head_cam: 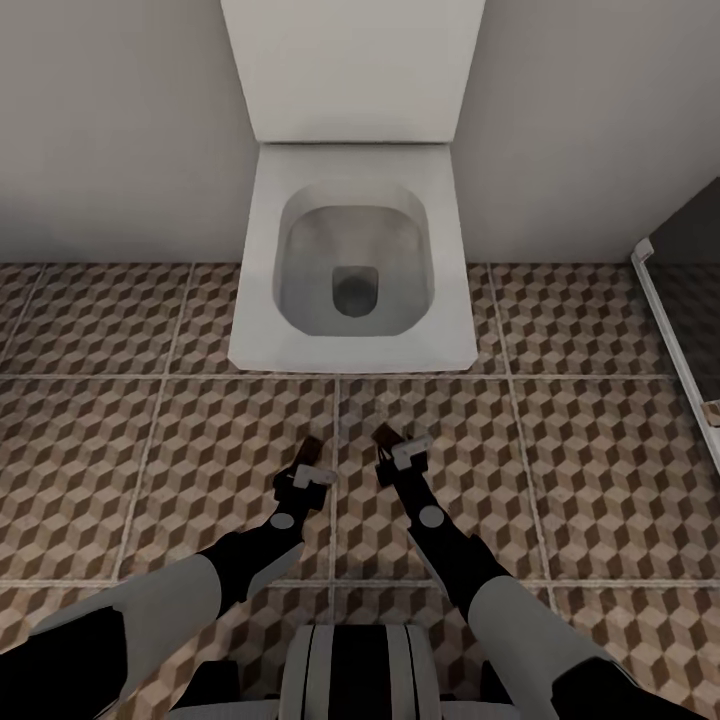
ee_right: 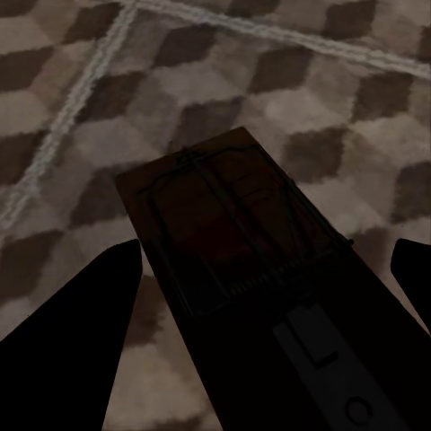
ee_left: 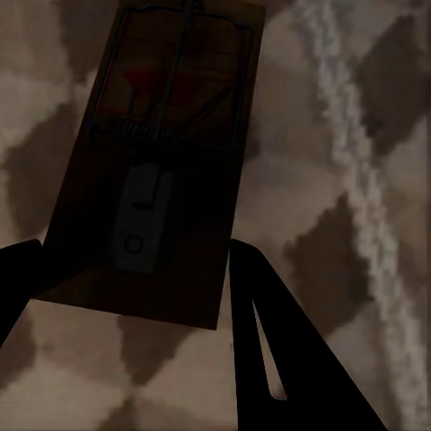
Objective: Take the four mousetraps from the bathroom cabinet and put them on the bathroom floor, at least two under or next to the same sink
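Each gripper [head_cam: 312, 462] [head_cam: 398, 450] holds brown wire-sprung mousetrap [ee_left: 166, 153] [ee_right: 260, 278] over tiles [head_cam: 600, 450]

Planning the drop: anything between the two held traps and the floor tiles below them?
Nothing visible. Left hand and right hand each hold a trap over bare floor; the toilet sits ahead, not underneath.

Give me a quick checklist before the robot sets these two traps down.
1. Left gripper holds a brown wooden mousetrap: ok.
2. Right gripper holds a second brown wooden mousetrap: ok.
3. Cube-patterned tiled floor under both grippers is bare: ok.
4. Near the sink: not ok, the white square toilet is ahead.
5. The other two traps' whereabouts: cannot tell.
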Tool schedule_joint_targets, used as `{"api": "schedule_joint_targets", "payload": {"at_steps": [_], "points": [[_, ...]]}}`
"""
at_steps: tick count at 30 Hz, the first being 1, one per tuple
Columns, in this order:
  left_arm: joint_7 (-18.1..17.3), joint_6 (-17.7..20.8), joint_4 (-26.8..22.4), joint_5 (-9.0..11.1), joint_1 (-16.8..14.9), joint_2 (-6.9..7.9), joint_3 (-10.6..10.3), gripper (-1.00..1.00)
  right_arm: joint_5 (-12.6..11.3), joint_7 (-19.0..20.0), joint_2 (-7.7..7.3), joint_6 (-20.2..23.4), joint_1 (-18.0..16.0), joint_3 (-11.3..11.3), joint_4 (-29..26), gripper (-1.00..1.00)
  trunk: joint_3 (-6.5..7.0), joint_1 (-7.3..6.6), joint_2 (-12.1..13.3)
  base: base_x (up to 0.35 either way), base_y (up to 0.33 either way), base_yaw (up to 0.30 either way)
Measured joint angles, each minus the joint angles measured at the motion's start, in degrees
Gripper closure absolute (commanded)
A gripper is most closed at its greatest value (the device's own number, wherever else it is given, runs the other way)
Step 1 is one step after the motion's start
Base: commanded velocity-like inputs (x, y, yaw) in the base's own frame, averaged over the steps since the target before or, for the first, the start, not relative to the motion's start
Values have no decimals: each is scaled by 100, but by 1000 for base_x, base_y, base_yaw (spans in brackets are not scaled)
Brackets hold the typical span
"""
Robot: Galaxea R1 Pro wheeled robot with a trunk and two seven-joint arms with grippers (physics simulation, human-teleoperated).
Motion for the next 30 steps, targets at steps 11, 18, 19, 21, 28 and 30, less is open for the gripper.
{"api": "schedule_joint_targets", "payload": {"at_steps": [11,18,19,21,28,30], "points": [[0,5,-9,-2,-1,-2,0,100,6,0,9,29,-2,-21,501,100,0,0,0,0,0,0],[1,10,-11,-1,-2,-8,-1,100,8,0,11,44,-2,-24,629,100,0,0,0,0,0,0],[1,10,-11,-1,-3,-9,-1,100,8,0,14,45,-2,-24,647,100,0,0,0,0,0,0],[1,12,-11,-1,-3,-10,-1,100,8,0,17,45,-2,-24,665,100,0,0,0,0,0,0],[1,16,-11,-1,0,-10,-1,100,5,-2,33,46,-2,-21,717,100,0,0,0,0,0,0],[1,16,-11,-1,0,-10,-1,100,3,-2,33,47,-2,-15,732,100,0,0,0,0,0,0]]}}
